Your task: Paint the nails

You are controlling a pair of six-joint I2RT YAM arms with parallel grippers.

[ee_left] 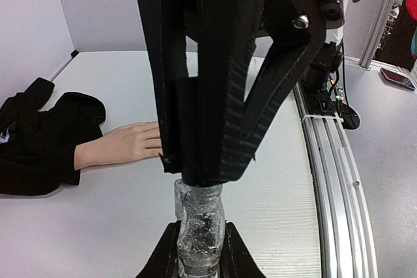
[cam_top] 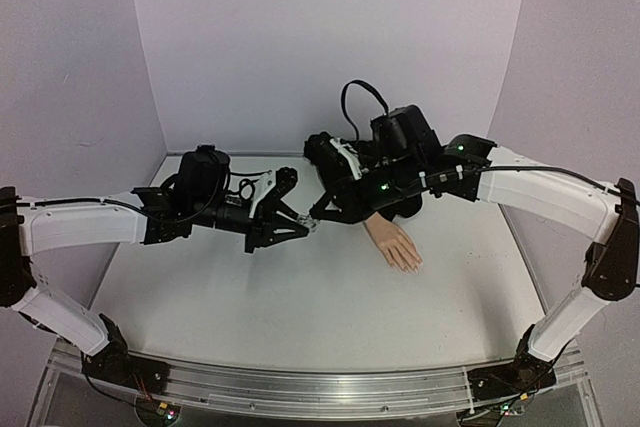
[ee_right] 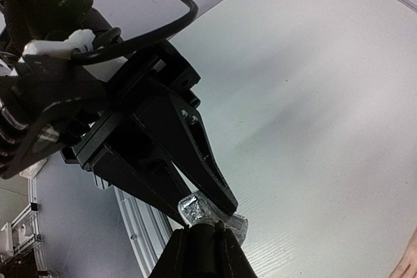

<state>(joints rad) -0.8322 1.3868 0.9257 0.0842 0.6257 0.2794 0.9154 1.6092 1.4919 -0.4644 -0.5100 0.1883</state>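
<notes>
**Left gripper** (ee_left: 199,252): the two black fingers are pressed against the sides of a small clear bottle (ee_left: 199,222) with glittery contents, pinching its lower body. The bottle is carried clear of the table (cam_top: 250,307), over the middle of the surface and nearer the far edge than the near one.

**Right gripper** (ee_right: 203,237): it reaches in from the opposite side and meets the left one tip to tip. Its ribbed fingers are closed over the bottle's upper end. The left wrist view shows them covering everything above the clear neck, so whatever tops the bottle cannot be seen. Both arms are stretched inward from the left and right edges, so the two grippers and the bottle form one line across the table.

**Mannequin hand** (cam_top: 393,241): peach-coloured, it lies palm down and flat on the surface, right of centre and just beside the right gripper's wrist. It touches neither gripper. Its fingers point toward the near right corner. Its wrist runs into a crumpled black sleeve (ee_left: 45,141), which lies toward the far edge beneath the right arm.

**The nails** (cam_top: 412,266): pale tips at the finger ends, on the side of the hand facing the near right corner and well apart from the bottle. They are too small to show any coating. In the left wrist view the right gripper hides them.

**Near edge**: an aluminium rail (cam_top: 320,387) carries both arm bases.
</notes>
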